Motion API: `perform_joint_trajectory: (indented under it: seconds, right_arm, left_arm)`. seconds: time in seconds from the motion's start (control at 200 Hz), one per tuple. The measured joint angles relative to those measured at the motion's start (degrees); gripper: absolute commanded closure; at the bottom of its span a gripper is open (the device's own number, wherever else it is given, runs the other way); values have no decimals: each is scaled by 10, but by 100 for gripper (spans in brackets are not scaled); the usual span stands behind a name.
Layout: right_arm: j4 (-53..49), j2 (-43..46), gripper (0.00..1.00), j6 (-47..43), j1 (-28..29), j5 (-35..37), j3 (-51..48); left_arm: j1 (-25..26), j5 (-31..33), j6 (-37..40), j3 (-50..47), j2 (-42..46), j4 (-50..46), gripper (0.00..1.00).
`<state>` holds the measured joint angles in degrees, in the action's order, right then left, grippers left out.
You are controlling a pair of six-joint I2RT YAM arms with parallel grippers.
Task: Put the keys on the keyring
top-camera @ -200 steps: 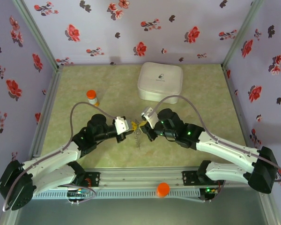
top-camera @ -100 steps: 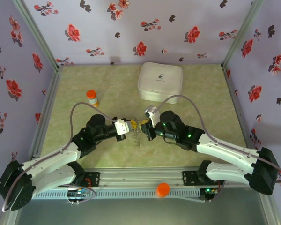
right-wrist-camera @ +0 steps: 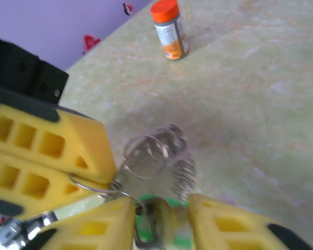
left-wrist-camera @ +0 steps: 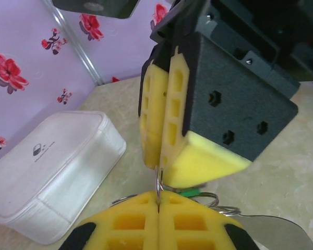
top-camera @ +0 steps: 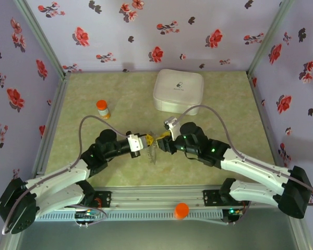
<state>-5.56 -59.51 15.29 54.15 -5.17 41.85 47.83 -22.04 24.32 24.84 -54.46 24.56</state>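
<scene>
The keyring (top-camera: 154, 152) dangles between the two grippers just above the table's middle. My left gripper (top-camera: 145, 141) is shut on a thin wire loop of the keyring (left-wrist-camera: 158, 182), which stands upright in the seam of its yellow pads. My right gripper (top-camera: 160, 138) meets it from the opposite side. In the right wrist view the keyring's coils and bumpy fringe (right-wrist-camera: 159, 151) hang blurred beyond the fingers. A green-headed key (right-wrist-camera: 146, 221) sits between the right gripper's (right-wrist-camera: 163, 208) fingers, which are opening. Green (left-wrist-camera: 190, 191) peeks out under the right gripper's fingers (left-wrist-camera: 172, 109). The second key is hidden.
A white lidded box (top-camera: 178, 90) stands at the back centre, close behind the grippers. An orange-capped bottle (top-camera: 103, 108) stands at the back left. An orange cap (top-camera: 181, 210) lies on the front rail. Floral walls close in three sides.
The two grippers have stayed close together, the left one keeping nearly in place and the right wrist shifting a little. The keyring stays hanging between them.
</scene>
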Motion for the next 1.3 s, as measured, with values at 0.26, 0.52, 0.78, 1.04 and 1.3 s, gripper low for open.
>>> perform_joint_trajectory:
  seconds: [0.26, 0.52, 0.78, 1.04, 1.3]
  right_arm:
    - [-67, 73, 54, -86, -14, 17, 14]
    - [-67, 111, 59, -255, -14, -46, 7]
    - [-54, 66, 64, -348, -14, -122, 7]
    - [-50, 53, 75, -374, -10, -139, 7]
    - [-51, 44, 88, -389, -7, -152, 7]
  left_arm:
    - [3, -33, -52, -35, -8, 79, 100]
    - [3, -68, -81, -43, -20, 117, 100]
    - [3, -104, -94, -51, -48, 157, 100]
    - [3, -126, -94, -52, -60, 183, 100]
    - [3, -130, -94, -52, -61, 186, 100]
